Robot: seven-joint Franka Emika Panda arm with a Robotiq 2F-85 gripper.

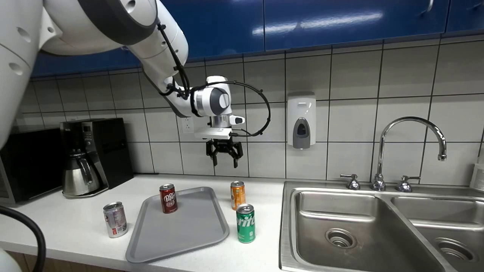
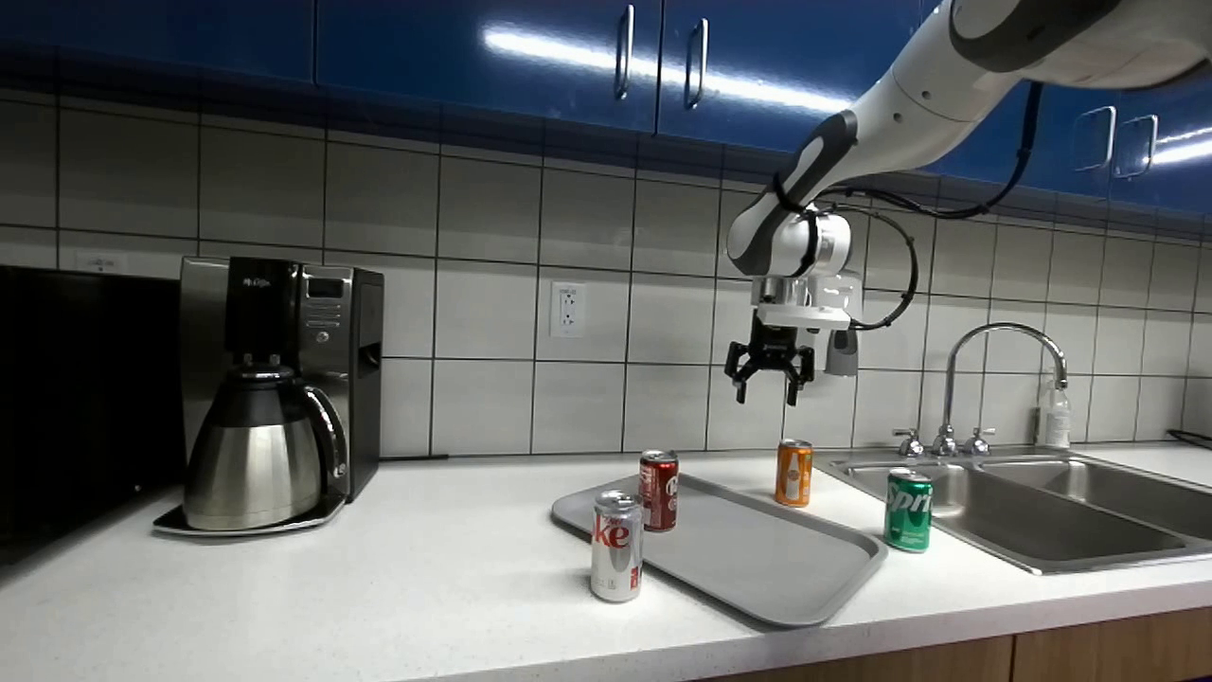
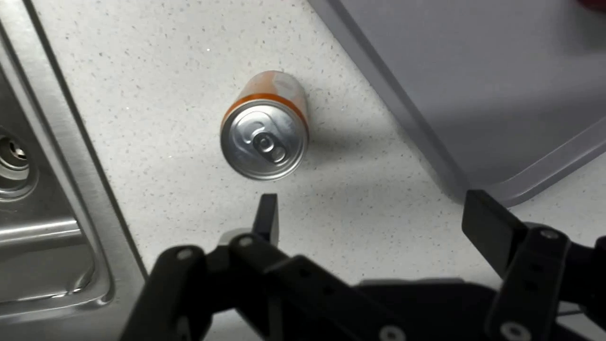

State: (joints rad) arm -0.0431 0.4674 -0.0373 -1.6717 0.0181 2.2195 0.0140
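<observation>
A kitchen: double sink (image 1: pixel 363 249) at right, coffee maker (image 2: pixel 327 365) at left, blue cupboards (image 2: pixel 473 90) above the tiled far wall (image 2: pixel 492 313).

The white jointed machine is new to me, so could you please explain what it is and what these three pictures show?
It is a white-and-grey robot arm ending in a black two-fingered tool. Two pictures come from cameras outside the robot; the wrist view comes from a camera on the arm, looking down past the tool. Nearby, a cylindrical orange metal can stands upright on a speckled white countertop, apart from a flat grey tray. A dark red metal can stands on that tray. A green metal can and a silver metal can stand on the counter, on opposite sides of the tray. Both exterior views also show a black-and-steel coffee maker and a steel double sink. The tool hangs open in the air, holding nothing.
</observation>
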